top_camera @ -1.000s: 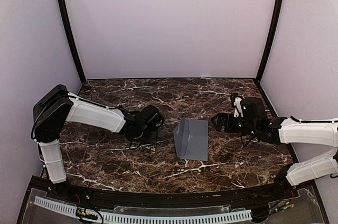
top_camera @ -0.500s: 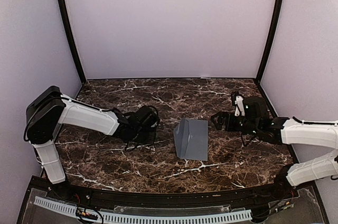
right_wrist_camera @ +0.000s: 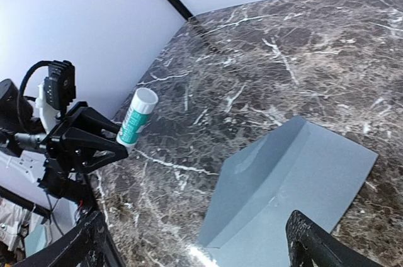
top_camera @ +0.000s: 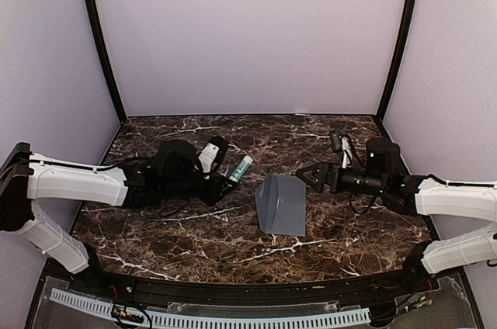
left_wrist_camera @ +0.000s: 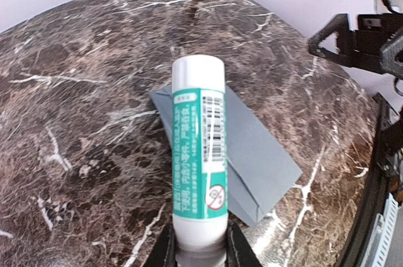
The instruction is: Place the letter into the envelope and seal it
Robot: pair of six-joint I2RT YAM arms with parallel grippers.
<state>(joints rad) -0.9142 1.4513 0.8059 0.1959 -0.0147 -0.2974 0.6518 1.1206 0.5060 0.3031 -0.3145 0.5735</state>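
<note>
The envelope [top_camera: 281, 205] is matt paper, the table [top_camera: 194, 230] glossy, the glue stick [top_camera: 240, 168] plastic.

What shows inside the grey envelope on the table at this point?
Only grey paper shows: the envelope lies flat on the marble table. No cream letter is visible; its covered interior cannot be seen.

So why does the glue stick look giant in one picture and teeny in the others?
Left wrist view: the glue stick is right up at the lens, held in the left gripper, so it fills the picture. Top view: the camera is far off, so it looks tiny. Right wrist view: far away again, much smaller than the envelope in front.
</note>
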